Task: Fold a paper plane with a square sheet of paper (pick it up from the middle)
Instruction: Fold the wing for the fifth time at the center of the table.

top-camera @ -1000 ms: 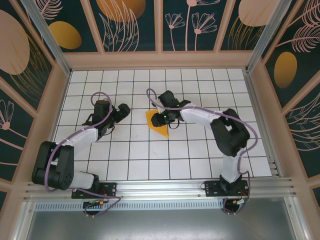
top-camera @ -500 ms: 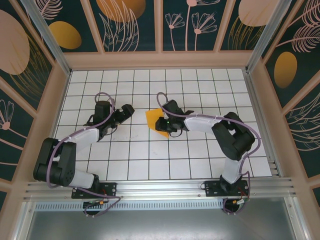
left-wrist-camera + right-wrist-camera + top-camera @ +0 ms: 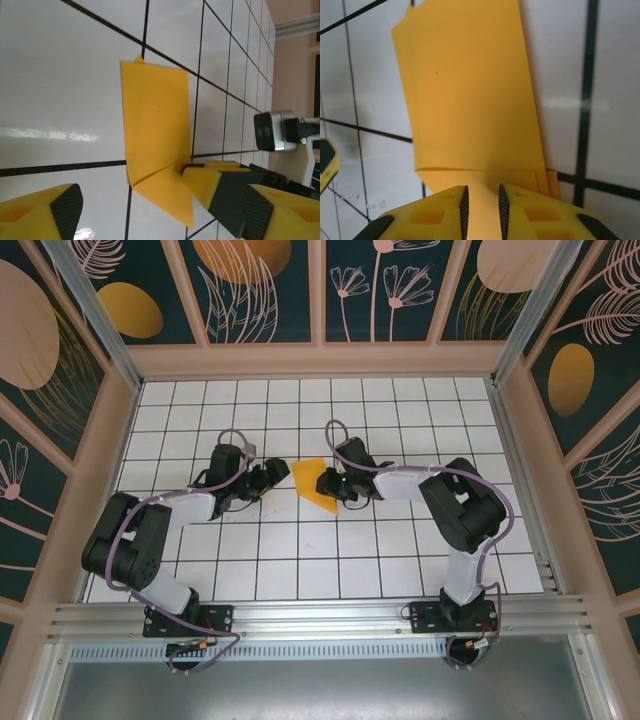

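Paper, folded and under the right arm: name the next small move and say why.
Probably bring the left gripper the last bit toward the near edge of the paper. The right gripper is part open over the paper's folded part, with nothing between its pads, while the left one, jaws open, sits just beside the sheet without touching it, so it looks ready to take or press the free side.

Left fingers (image 3: 65,210) apart, right fingers (image 3: 465,205) slightly apart

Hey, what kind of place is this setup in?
Likely a robot test cell: two arms bolted to an aluminium rail, a white gridded tabletop, and enclosing wall panels painted with plants.
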You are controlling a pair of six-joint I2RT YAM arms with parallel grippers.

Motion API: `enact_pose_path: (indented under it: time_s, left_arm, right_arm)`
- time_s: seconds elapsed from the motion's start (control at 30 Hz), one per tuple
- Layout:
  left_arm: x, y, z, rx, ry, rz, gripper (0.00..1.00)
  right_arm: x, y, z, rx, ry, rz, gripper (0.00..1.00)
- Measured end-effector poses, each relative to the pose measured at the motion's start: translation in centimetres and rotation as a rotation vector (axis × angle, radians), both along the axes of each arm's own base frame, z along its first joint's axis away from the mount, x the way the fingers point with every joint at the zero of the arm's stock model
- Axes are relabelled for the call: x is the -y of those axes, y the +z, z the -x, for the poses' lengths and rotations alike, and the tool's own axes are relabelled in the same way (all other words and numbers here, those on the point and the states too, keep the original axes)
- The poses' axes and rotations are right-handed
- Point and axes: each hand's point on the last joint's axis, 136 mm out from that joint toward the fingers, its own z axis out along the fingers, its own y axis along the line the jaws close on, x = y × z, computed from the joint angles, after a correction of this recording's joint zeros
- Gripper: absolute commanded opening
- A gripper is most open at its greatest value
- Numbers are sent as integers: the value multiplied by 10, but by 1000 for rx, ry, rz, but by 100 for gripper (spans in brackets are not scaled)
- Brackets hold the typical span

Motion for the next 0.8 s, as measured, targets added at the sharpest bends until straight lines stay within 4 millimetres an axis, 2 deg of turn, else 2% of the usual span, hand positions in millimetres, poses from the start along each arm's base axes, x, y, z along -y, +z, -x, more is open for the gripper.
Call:
enact_pose_path:
  time_s: [0.23, 0.8]
  left_arm:
    - [23, -5, 5, -50, -55, 34, 74]
    - [52, -27, 1, -158, -84, 59, 60]
  right_arm:
    - [6, -3, -7, -20, -11, -22, 25]
    - [18, -1, -9, -54, -29, -213, 25]
